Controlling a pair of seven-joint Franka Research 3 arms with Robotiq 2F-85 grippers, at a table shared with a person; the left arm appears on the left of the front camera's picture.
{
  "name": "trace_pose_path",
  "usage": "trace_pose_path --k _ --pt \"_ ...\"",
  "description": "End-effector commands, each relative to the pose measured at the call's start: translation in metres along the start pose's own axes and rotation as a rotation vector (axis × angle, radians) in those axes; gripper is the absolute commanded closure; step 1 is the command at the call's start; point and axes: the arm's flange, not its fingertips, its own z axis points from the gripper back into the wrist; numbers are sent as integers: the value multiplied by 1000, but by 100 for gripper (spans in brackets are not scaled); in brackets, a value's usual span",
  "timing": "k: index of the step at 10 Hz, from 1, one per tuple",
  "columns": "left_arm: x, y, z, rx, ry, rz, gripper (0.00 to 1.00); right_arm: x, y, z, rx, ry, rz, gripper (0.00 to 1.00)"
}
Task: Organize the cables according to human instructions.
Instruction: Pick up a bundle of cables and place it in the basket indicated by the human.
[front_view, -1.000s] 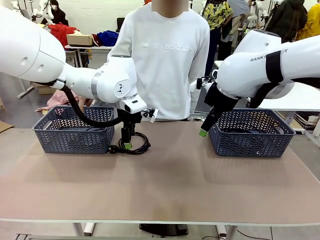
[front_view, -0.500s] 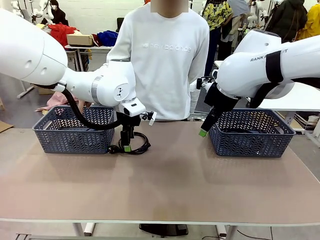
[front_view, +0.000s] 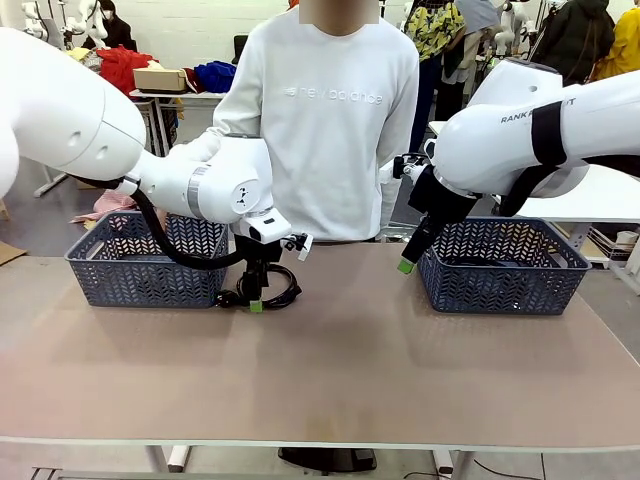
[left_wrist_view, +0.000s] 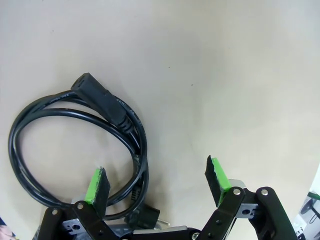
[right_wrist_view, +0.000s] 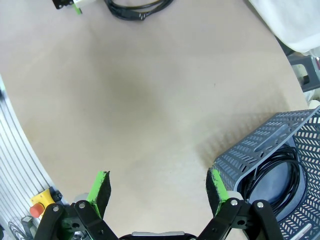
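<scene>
Tabletop: your left gripper stood spread over one coiled cable; several strands lay between pads, so loops risked snagging.

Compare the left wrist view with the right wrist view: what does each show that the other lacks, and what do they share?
Left wrist alone: the left pincer open from the bottom edge, one green pad beside the cable loop, and the chunky plug seen close.
Right wrist alone: the right pincer open over bare table, a grey basket holding a coiled cable, and a yellow box with a red button.
Both: the tan table and the coiled cable on the table, far off in the right wrist view.
</scene>
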Motion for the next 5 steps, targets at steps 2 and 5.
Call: trace_pose_path --k 2,5 --pt "-1 9 -9 7 -6 1 0 1 0 2 -2 -4 7 0" --pt "-3 15 -16 24 -4 10 0 1 0 2 -2 -4 7 0"
